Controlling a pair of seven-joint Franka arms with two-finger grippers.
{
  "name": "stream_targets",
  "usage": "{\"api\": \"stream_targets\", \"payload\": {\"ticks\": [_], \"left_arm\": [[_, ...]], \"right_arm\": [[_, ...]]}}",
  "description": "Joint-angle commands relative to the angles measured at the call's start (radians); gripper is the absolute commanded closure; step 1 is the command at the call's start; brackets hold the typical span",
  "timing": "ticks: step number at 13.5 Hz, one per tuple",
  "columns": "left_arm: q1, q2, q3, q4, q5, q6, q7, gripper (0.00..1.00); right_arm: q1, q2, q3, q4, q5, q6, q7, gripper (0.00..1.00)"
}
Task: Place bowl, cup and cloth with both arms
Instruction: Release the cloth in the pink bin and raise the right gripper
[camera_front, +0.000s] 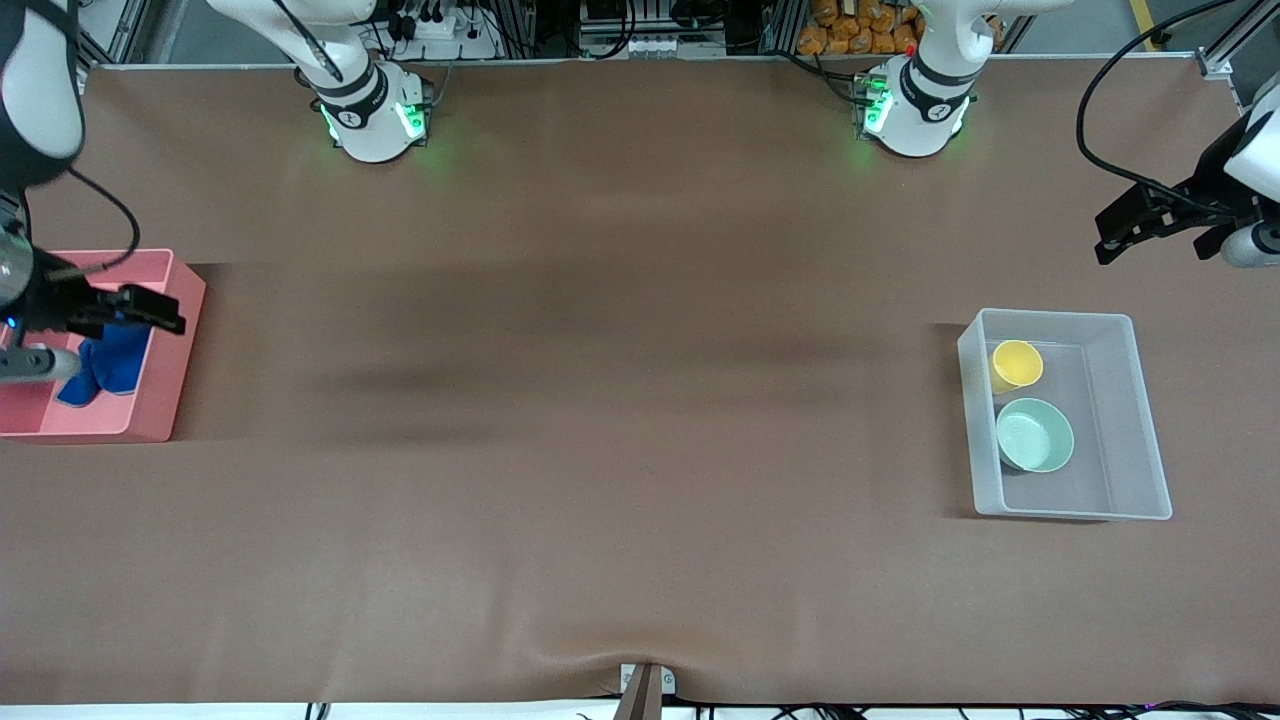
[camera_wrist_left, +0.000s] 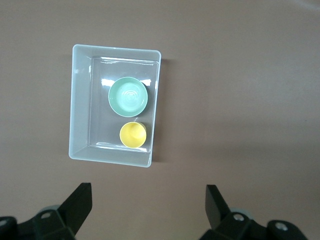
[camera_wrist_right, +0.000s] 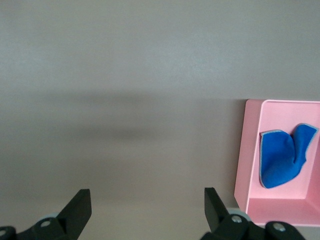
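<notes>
- Clear bin (camera_front: 1140, 420): translucent plastic tub at the left arm's end of the table, at about 3 o'clock in the front view.
- Bowl (camera_front: 1035, 434): pale mint green, inside the clear bin, upright, nearer the front camera than the cup.
- Cup (camera_front: 1016, 363): yellow, inside the same bin, just beside the bowl.
- Pink bin (camera_front: 170, 350): at the right arm's end, about 9 o'clock in the front view.
- Cloth (camera_front: 105, 365): royal blue, crumpled, lying in the pink bin.
- Left gripper (camera_wrist_left: 149, 205): in the air over bare table near the clear bin, fingers spread wide, holding nothing.
- Right gripper (camera_wrist_right: 148, 207): over the pink bin's edge, fingers spread wide, holding nothing.
</notes>
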Motion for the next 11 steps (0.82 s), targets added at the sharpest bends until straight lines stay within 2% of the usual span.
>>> {"api": "stream_targets", "payload": {"ticks": [1,4,11], "left_arm": [[-0.004,-0.034,0.009,-0.022,-0.017,-0.016,0.019,0.00],[-0.004,-0.032,0.010,-0.019,-0.017,-0.014,0.019,0.00],[-0.016,-0.026,0.009,-0.001,-0.022,-0.014,0.001,0.00]], "right_arm": [[0.010,-0.111,-0.012,-0.028,0.016,-0.047,0.020,0.00],[0.013,-0.165,-0.013,-0.027,0.028,-0.077,0.117,0.00],[0.015,-0.167,-0.029,0.007,0.045,-0.112,0.137,0.00]]}}
